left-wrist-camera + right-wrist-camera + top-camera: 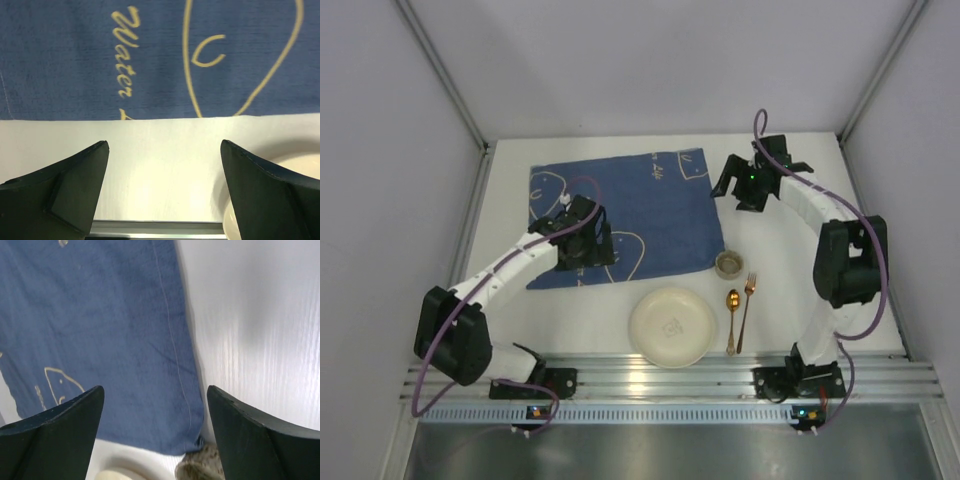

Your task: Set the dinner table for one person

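Observation:
The dinner table (775,250) is a white tabletop with a blue cloth (620,215) spread across its middle. My left gripper (588,246) hovers open over the cloth's near-left part. In the left wrist view that gripper (165,145) frames bare table (160,165), with the cloth's edge (150,60) beyond. My right gripper (738,192) is open above the cloth's right edge. In the right wrist view it (155,390) holds nothing, with the cloth (110,330) below it.
A cream plate (672,326) sits near the front edge. A small speckled cup (731,264) stands at the cloth's near-right corner. A copper spoon (732,320) and fork (747,308) lie right of the plate. The plate rim (300,162) and the cup (200,471) also show in the wrist views.

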You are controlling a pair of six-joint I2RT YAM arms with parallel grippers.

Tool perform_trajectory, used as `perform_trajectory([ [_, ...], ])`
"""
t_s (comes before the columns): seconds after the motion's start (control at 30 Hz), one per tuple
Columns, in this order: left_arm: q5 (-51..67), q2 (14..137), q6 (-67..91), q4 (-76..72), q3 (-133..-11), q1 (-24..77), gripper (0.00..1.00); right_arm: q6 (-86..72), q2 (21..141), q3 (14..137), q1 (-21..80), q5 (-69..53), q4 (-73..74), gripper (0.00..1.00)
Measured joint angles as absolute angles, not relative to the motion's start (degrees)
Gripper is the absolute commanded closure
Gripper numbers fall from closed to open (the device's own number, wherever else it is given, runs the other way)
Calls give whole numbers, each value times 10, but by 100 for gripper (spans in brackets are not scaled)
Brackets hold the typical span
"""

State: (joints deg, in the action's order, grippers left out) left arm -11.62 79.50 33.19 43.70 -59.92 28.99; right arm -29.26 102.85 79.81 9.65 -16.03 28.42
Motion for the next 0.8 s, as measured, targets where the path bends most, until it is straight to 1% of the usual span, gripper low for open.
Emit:
perform_trajectory([
  [0.07,-111,791,341,432,-571,266,1,-297,1082,840,96,-157,288,22],
  [0.1,-109,790,344,430,-561,250,2,-301,1107,857,96,-155,289,27],
  [0.13,-106,790,346,425,-553,236,2,-302,1127,870,96,-155,292,30],
  [0.37,-90,795,343,386,-508,164,2,-311,1223,922,101,-157,321,40],
  [0.43,-87,812,341,375,-507,153,2,-312,1230,932,104,-161,325,49],
  [0.47,-85,822,340,369,-507,150,2,-311,1232,935,105,-164,326,54],
  [0.5,-84,834,338,364,-507,147,1,-310,1235,937,108,-164,326,73],
  [0.53,-84,848,335,361,-509,146,2,-310,1240,939,110,-166,326,87],
  [0.57,-84,865,332,357,-512,144,1,-307,1244,939,113,-168,326,97],
  [0.6,-84,880,330,357,-515,143,2,-307,1249,939,115,-170,327,100],
  [0.7,-79,937,326,358,-546,142,1,-309,1253,939,116,-179,326,100],
  [0.8,-69,990,318,370,-608,140,3,-305,1253,939,109,-178,326,100],
])
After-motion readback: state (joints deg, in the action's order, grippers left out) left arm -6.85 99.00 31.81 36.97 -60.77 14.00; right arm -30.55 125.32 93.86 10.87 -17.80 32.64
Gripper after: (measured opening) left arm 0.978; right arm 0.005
